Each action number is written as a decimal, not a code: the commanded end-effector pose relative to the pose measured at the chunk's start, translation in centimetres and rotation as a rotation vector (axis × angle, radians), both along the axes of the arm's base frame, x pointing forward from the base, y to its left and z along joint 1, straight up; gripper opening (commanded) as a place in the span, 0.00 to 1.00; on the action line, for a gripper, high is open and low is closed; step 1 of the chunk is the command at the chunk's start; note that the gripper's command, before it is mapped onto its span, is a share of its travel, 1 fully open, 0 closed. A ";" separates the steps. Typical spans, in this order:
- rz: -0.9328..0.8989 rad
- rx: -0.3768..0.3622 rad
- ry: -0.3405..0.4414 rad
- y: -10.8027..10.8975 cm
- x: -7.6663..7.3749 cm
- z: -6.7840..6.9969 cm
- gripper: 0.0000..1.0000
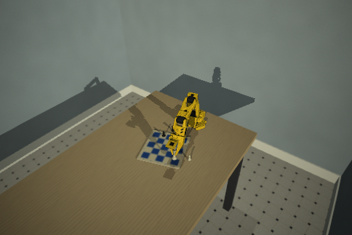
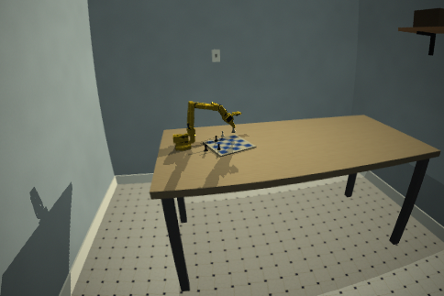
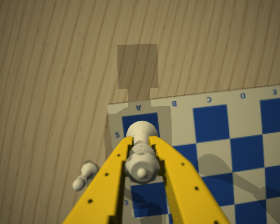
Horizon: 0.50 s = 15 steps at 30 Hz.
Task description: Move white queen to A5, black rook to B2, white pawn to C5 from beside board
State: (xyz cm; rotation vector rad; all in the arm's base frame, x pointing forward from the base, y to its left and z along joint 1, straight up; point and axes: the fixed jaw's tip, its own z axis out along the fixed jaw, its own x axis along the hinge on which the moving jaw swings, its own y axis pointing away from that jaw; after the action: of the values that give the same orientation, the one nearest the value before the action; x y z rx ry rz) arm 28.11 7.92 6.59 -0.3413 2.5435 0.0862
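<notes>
Clamped tight in the yellow gripper (image 3: 141, 162): the white queen (image 3: 141, 150), base hanging over the blue A5 corner square of the board (image 3: 251, 125). Just left, off the board's edge on the table (image 3: 51, 75): the white pawn (image 3: 85, 175), standing upright. Beyond, bare wood and a square shadow.

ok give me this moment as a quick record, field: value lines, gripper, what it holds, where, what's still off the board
gripper: shut on the white queen
queen position: held over the A-column corner of the board, near the blue square A5
off the board: white pawn, standing on the table left of the board
black rook: not seen in the wrist view
</notes>
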 end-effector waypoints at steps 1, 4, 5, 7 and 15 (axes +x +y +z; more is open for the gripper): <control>0.002 0.000 0.024 0.2 -0.3 -1.0 0.00; 0.002 0.000 0.024 0.2 -0.3 -1.3 0.00; 0.002 0.000 0.024 0.2 -0.3 -1.4 0.00; 0.002 0.000 0.024 0.2 -0.2 -1.6 0.00; 0.002 0.000 0.024 0.2 -0.2 -2.0 0.00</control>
State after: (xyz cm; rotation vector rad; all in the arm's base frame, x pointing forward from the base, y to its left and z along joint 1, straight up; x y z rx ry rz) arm 28.25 7.95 5.49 -0.3408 2.5395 0.0868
